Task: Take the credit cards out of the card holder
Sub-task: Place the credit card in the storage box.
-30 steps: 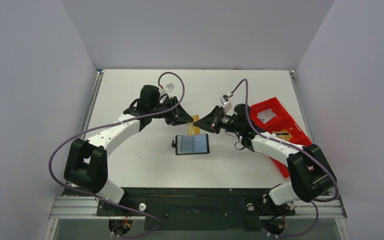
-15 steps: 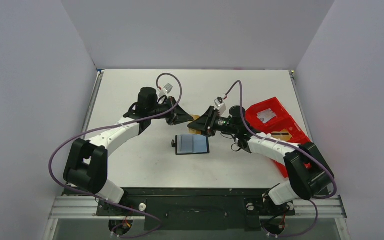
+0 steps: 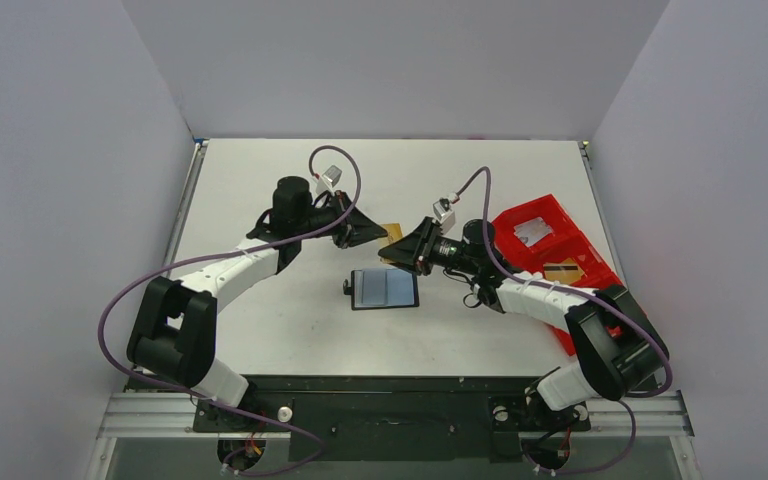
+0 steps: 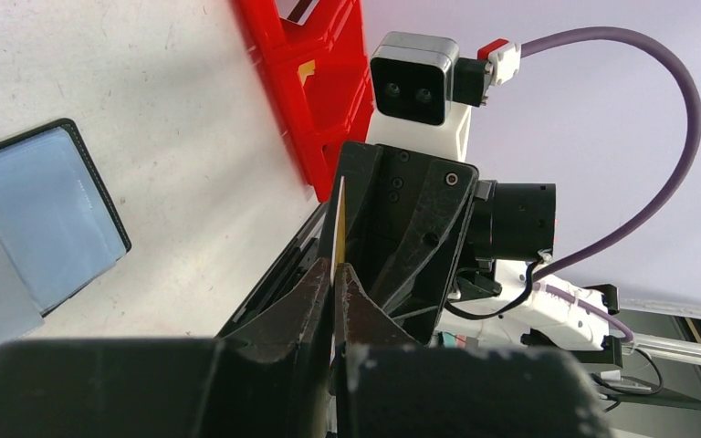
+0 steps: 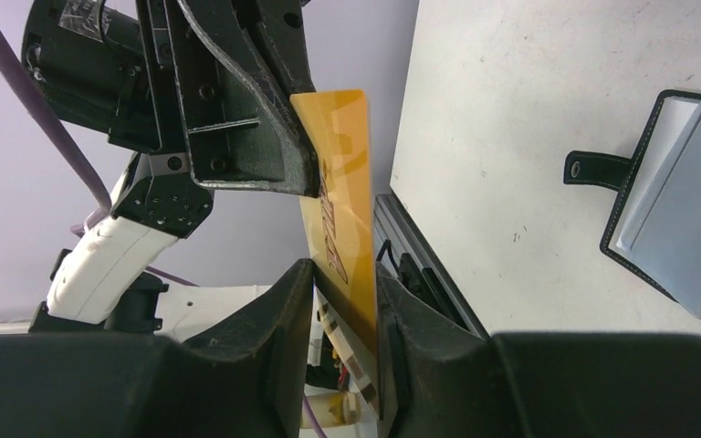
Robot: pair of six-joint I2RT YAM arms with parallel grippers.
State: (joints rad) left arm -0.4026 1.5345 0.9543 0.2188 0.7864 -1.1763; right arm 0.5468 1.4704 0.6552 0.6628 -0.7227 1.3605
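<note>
Top external view: the card holder point(image 3: 386, 288) lies open and flat on the white table point(image 3: 260, 180) at the centre of the frame. Its blue-grey inner face is up, and its black closing tab point(image 3: 347, 289) sticks out toward the frame's left. Just above it in the frame, the two grippers meet tip to tip at an orange card point(image 3: 391, 231), apart from the holder. The left gripper point(image 3: 374, 233) pinches one end of the card, jaws pressed together on it. The right gripper point(image 3: 402, 248) has its jaws spread on either side of the card's other end, not clamped. A red compartment tray point(image 3: 550, 235) sits at the right of the frame.
</note>
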